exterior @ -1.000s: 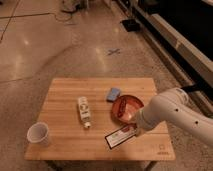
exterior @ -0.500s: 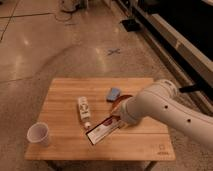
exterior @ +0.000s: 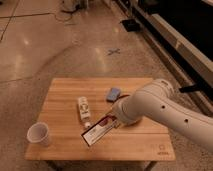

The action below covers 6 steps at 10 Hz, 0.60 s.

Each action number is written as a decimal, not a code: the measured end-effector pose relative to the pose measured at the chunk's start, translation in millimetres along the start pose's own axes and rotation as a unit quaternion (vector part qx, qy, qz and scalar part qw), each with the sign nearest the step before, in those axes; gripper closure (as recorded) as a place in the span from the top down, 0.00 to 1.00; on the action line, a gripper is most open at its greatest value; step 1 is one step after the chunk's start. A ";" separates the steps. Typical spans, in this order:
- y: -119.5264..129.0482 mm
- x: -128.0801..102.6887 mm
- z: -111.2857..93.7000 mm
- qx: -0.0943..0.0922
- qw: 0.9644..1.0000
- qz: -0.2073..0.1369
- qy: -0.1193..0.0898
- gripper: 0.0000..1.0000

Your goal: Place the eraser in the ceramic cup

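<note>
Nothing legible anywhere. The eraser (exterior: 99,132), clamped in the gripper (exterior: 113,121) over the table (exterior: 65,90), shows only a red stripe (its print is unreadable). A small mark (exterior: 161,148) sits at the table's five o'clock corner, and a blue cross (exterior: 114,51) lies beyond at twelve.

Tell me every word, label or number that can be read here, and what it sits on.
No text here can be read.
On the eraser, gripped by the pincer at the table's front middle: white face with a red stripe, print too blurred.
On the white bottle: dark label marks, too blurred.
On the table: small mark near its front right corner, too small.
On the floor: a blue cross mark, no letters.
</note>
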 end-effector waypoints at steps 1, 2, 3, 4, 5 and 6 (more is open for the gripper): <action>-0.4 0.2 0.5 0.001 1.000 0.000 0.000 0.00; -1.2 1.6 0.7 0.002 1.000 0.000 0.001 0.00; -10.3 1.7 7.3 0.005 1.000 -0.006 0.002 0.00; -28.6 -0.3 21.7 0.009 1.000 -0.019 0.002 0.00; -46.7 -3.8 35.7 0.012 0.999 -0.031 -0.002 0.00; -70.1 -7.2 55.2 0.015 0.999 -0.047 -0.006 0.00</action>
